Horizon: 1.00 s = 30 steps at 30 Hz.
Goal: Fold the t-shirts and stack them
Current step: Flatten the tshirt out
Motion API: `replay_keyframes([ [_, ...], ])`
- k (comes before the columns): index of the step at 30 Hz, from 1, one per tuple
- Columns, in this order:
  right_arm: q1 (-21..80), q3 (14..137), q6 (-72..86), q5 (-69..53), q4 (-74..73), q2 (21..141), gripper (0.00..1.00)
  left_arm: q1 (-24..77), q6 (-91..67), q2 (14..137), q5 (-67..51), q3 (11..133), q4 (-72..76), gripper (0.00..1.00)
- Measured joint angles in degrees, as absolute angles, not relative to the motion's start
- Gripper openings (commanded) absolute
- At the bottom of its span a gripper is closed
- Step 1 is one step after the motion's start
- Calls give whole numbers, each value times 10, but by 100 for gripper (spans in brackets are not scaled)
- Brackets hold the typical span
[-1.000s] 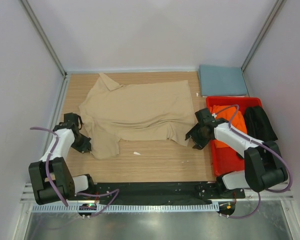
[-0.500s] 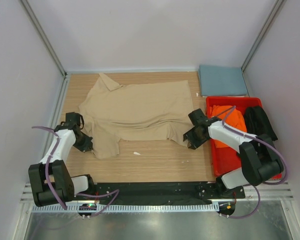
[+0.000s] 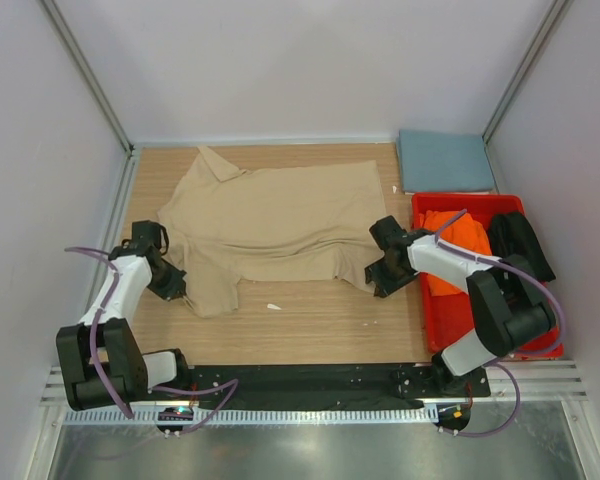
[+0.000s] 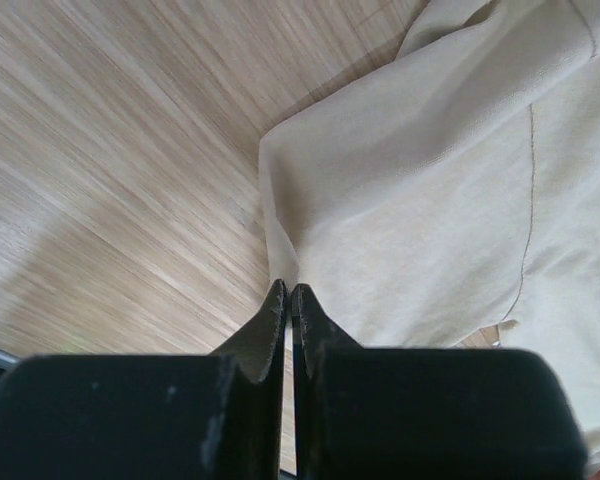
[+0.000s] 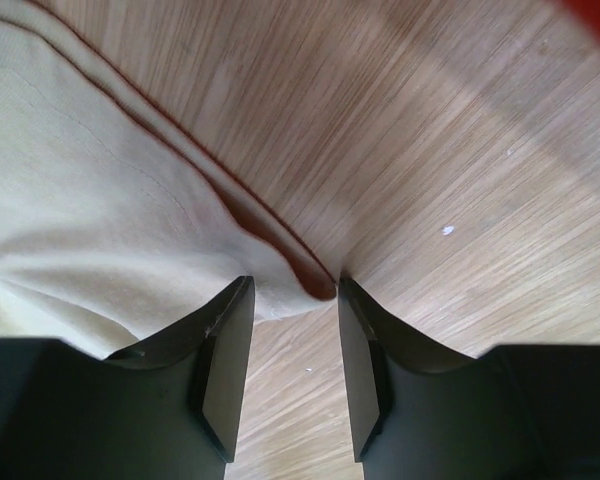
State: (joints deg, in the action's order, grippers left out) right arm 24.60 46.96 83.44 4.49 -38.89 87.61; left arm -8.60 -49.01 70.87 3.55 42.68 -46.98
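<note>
**Item 1, tan-beige t-shirt** (image 3: 280,215) (image 4: 430,200) (image 5: 100,230). It is spread crumpled on the wooden table (image 3: 320,325), between the two pincers and reaching away beyond both of them.

**Item 2, left pincer** (image 3: 172,288) (image 4: 288,295). The fingers are pressed together with no gap. The shirt's near left edge is met at the very tips, and a fold of it appears to be pinched there. Bare wood is seen to the pincer's left, cloth ahead and to its right.

**Item 3, right pincer** (image 3: 377,280) (image 5: 293,287). The fingers are held part-way apart. The shirt's near right corner, with its doubled hem, is set in the gap. The left finger is touched by cloth; whether the corner touches the right finger cannot be told.

**Item 4, red bin** (image 3: 450,322). It is placed just to the right of the right pincer.

**Item 5, orange t-shirt** (image 3: 468,235). It is bundled in the bin's side nearer that pincer.

**Item 6, black t-shirt** (image 3: 520,245). It is draped at the bin's far side from that pincer.

**Item 7, slate blue-grey t-shirt** (image 3: 445,160). It is laid folded flat on the table beyond the bin, well apart from both pincers.

**Item 8, white scrap** (image 3: 273,306). It is found on bare wood between the pincers, just short of the shirt's near edge.
</note>
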Motion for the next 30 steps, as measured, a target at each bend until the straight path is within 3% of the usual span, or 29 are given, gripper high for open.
replay_keyframes([
  [5,246,481,850,50,-392,891,28,-86,-490,714,34,441,-470,0],
  [6,247,482,853,52,-392,893,18,-86,-490,714,34,443,-470,0],
  [9,247,484,859,55,-387,898,1,-85,-490,714,34,450,-470,0],
  [18,241,541,748,57,-411,927,1,-83,-465,714,34,545,-488,0],
  [30,180,916,433,61,-429,945,1,-83,-386,853,-44,993,-461,0],
])
